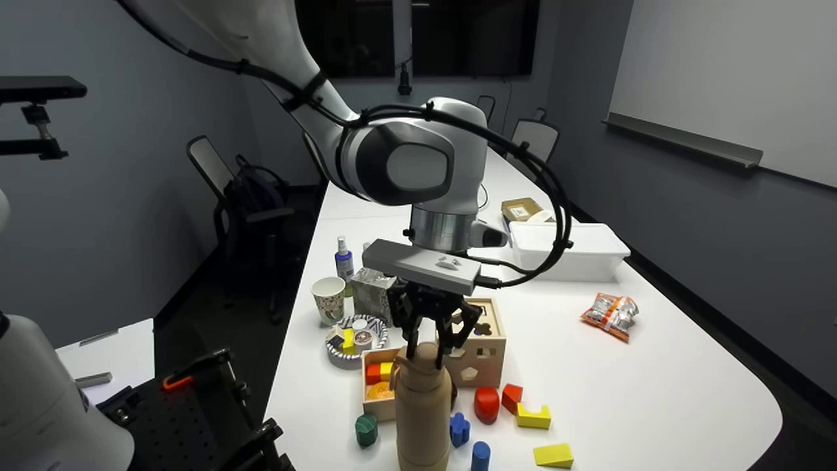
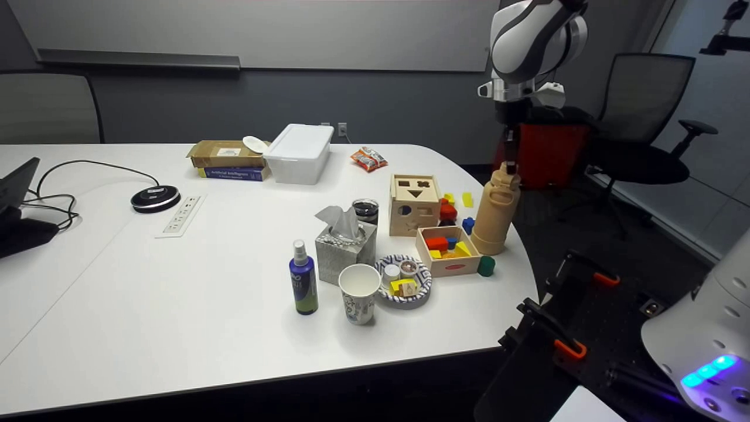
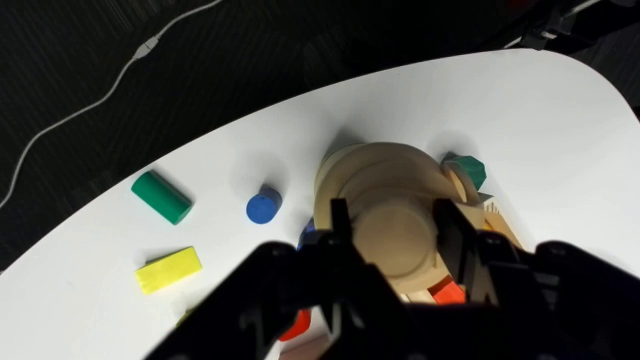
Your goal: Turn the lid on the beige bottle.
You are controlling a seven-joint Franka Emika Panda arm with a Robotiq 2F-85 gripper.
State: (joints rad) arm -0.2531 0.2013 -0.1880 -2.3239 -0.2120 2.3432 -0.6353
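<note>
The beige bottle [image 1: 423,418] stands upright near the table's edge. It also shows in an exterior view [image 2: 493,217] and from above in the wrist view [image 3: 382,167]. Its small round lid [image 1: 426,352] is on top and shows as a tan disc in the wrist view [image 3: 395,237]. My gripper [image 1: 426,358] points straight down over the bottle. In the wrist view the gripper [image 3: 390,212] has one finger on each side of the lid, both flush against it with no clear gap. The fingertips partly hide the lid in an exterior view [image 2: 511,167].
A wooden shape-sorter box [image 2: 413,211] and a wooden tray of blocks [image 2: 448,268] stand close to the bottle. Loose blocks lie around it, such as a blue cylinder [image 3: 263,206] and a dark green block [image 1: 366,430]. A patterned plate [image 2: 404,299] and a paper cup [image 2: 358,293] are farther off.
</note>
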